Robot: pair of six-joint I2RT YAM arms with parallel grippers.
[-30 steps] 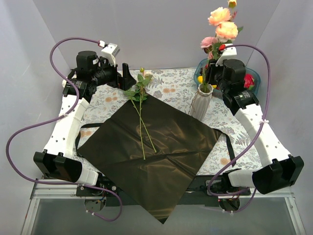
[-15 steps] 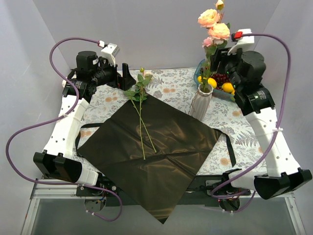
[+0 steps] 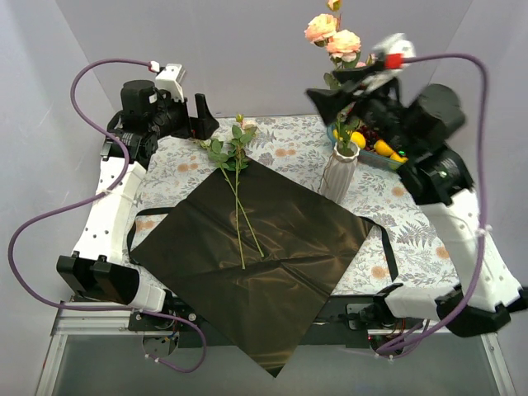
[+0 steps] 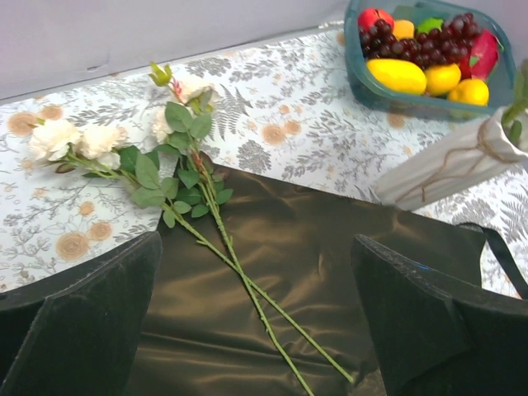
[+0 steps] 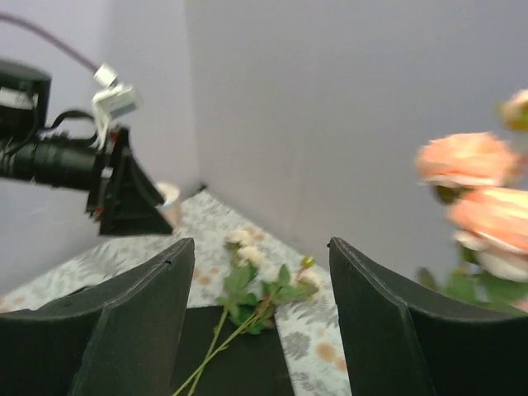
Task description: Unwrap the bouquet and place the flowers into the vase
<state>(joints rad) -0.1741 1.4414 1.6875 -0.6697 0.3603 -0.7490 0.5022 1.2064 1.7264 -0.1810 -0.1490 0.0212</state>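
Observation:
The bouquet lies undone. Its black wrapping paper [image 3: 272, 247] is spread flat on the table, and two cream-bloomed flowers [image 3: 238, 194] lie across it with their heads toward the back [image 4: 194, 169]. The white ribbed vase [image 3: 338, 172] stands at the paper's right corner and holds pink and peach roses [image 3: 332, 37] [image 5: 478, 186]. My right gripper [image 3: 328, 97] hovers open and empty beside those stems, above the vase [image 5: 260, 247]. At the back left my left gripper [image 3: 200, 115] is wide open, looking down on the lying stems [image 4: 256, 247].
A teal tray of fruit [image 4: 412, 92] sits behind the vase, mostly hidden by my right arm in the top view. The black ribbon [image 3: 388, 247] trails out from under the paper on both sides. Grey walls close in the back and sides.
My right gripper has opened and lifted up and left off the roses, which stay in the vase and lean left. My left arm has shifted slightly back.

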